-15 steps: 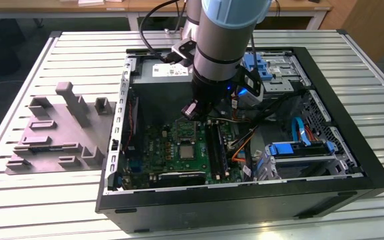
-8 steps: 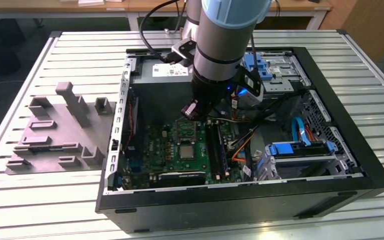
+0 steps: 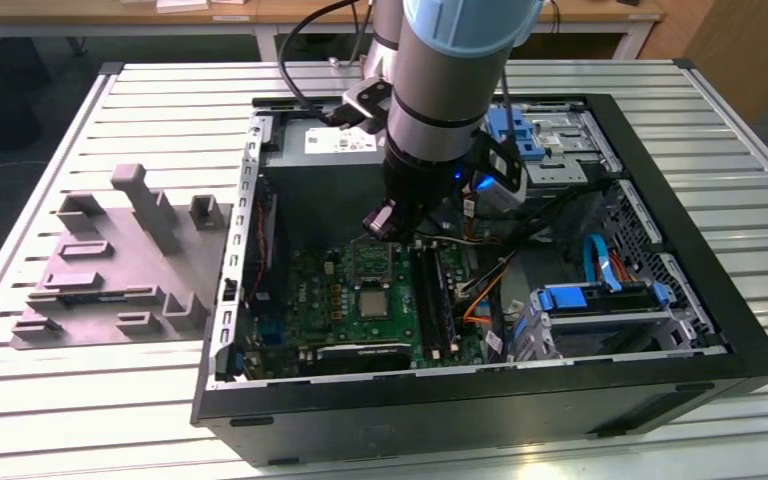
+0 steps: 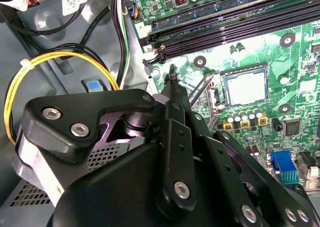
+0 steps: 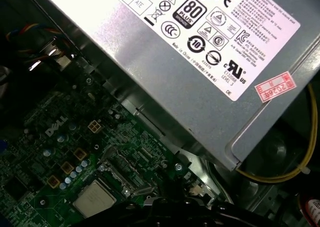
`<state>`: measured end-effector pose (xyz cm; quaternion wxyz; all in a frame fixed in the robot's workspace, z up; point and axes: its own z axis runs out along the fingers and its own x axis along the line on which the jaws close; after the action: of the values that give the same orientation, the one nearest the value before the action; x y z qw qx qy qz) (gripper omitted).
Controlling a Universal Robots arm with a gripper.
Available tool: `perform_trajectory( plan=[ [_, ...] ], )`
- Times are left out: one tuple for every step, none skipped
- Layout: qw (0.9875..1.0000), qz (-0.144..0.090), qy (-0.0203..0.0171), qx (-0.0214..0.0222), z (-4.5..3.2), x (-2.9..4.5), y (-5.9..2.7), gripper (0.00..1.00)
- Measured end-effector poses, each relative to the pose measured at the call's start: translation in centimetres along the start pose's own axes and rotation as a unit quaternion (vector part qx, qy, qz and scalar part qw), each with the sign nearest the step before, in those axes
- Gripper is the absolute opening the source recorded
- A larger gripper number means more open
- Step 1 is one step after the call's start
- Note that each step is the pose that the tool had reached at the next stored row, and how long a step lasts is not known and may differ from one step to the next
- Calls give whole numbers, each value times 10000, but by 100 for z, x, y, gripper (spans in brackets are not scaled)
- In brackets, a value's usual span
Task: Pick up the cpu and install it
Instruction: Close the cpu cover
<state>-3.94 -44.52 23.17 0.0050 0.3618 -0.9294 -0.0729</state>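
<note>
The cpu (image 3: 375, 303) is a pale silvery square lying flat inside the metal-framed socket on the green motherboard (image 3: 315, 300) of the opened computer case. It also shows in the second wrist view as the cpu (image 4: 246, 87) and in the first wrist view as the cpu (image 5: 94, 198). A hinged metal frame (image 4: 201, 89) stands raised at the socket's edge. My black gripper (image 3: 384, 222) hangs above the board beside the socket, apart from the chip, on the power-supply side. In the second wrist view the gripper (image 4: 172, 82) ends short of the raised frame.
The grey power supply (image 5: 175, 62) lies close to the wrist. Yellow and black cables (image 4: 50, 62) loop beside it. Memory slots (image 4: 225, 27) run along the socket. A blue drive cage (image 3: 598, 300) fills the case on the exterior view's right. A grey tray (image 3: 104, 270) with upright blocks sits outside the case.
</note>
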Motion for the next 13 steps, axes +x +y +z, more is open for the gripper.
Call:
perform_trajectory(
  plan=[
    [10000, -24, 4, -1, -1, 0, 1, 11],
    [10000, -49, 7, -2, -3, 0, 1, 11],
    [10000, -76, 12, -3, -6, 0, 2, 11],
    [9999, -105, 15, -4, -9, 0, 2, 11],
    [9999, -133, 19, -6, -13, 0, 2, 11],
    [9999, -162, 23, -7, -16, 0, 3, 11],
    [9998, -192, 27, -9, -18, 0, 3, 11],
    [9997, -226, 31, -10, -21, -1, 3, 11],
    [9997, -258, 36, -11, -23, -1, 4, 11],
    [9996, -291, 41, -13, -25, -1, 4, 11],
    [9995, -323, 45, -14, -27, -1, 4, 11],
    [9994, -355, 50, -15, -30, -1, 5, 11],
    [9992, -388, 55, -17, -32, -1, 5, 11]
  ],
)
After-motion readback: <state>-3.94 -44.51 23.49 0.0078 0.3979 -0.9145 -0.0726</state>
